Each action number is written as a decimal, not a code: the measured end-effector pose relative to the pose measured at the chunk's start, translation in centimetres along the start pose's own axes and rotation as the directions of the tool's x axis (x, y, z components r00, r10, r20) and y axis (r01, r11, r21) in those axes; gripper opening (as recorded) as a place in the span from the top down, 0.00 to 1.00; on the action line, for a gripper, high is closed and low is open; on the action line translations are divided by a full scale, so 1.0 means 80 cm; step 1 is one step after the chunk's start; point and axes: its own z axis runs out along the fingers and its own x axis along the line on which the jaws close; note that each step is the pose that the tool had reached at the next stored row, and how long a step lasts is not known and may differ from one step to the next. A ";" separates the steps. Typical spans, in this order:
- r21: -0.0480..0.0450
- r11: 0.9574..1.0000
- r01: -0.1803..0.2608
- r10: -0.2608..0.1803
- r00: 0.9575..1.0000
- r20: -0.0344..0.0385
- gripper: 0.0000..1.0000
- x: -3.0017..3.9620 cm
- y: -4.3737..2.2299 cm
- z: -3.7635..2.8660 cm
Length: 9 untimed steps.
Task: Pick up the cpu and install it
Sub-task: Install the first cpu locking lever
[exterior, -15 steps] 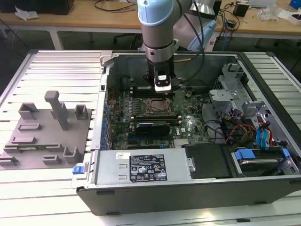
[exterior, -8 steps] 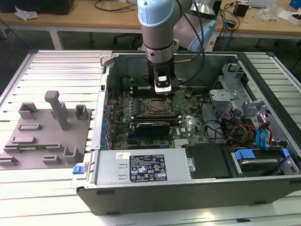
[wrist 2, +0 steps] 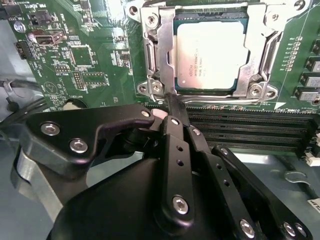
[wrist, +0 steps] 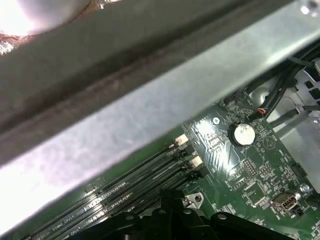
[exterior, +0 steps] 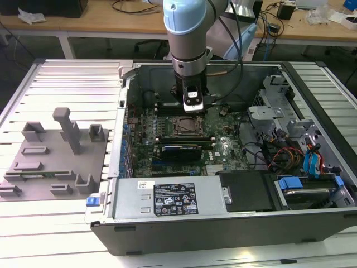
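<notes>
CPU point(wrist 2: 212, 55) sits in the socket in the upper right of the second wrist view, its pale metal top facing up, framed by the silvery socket frame point(wrist 2: 155, 55) whose load plate is open around it. It looks already seated flat in its recess, square to the frame, so I judge the placing to be done or nearly so.

The gripper point(wrist 2: 172, 107) lies just below the chip in that view, over the near edge of the socket frame and the black memory slots point(wrist 2: 250, 132). Its two black fingers are drawn together into a narrow point with nothing between them, and the tips sit at the lower left corner of the socket, beside the chip and not on it. From the tips the chip lies up and to the right.

In the exterior view the arm point(exterior: 189, 33) stands upright above the motherboard point(exterior: 223, 151) inside the open computer case point(exterior: 223, 223), with the tool at the far edge of the socket point(exterior: 186, 127) near frame centre. A grey fixture plate point(exterior: 56, 156) lies at the exterior view's left, well apart.
</notes>
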 end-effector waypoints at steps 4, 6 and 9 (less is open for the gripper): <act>-0.012 1.000 -0.002 0.002 1.000 -0.006 0.89 -0.0010 -0.0017 -0.0002; -0.015 1.000 -0.003 0.003 1.000 -0.008 0.89 -0.0018 -0.0029 -0.0003; -0.018 1.000 -0.004 0.004 1.000 -0.009 0.89 -0.0037 -0.0058 -0.0005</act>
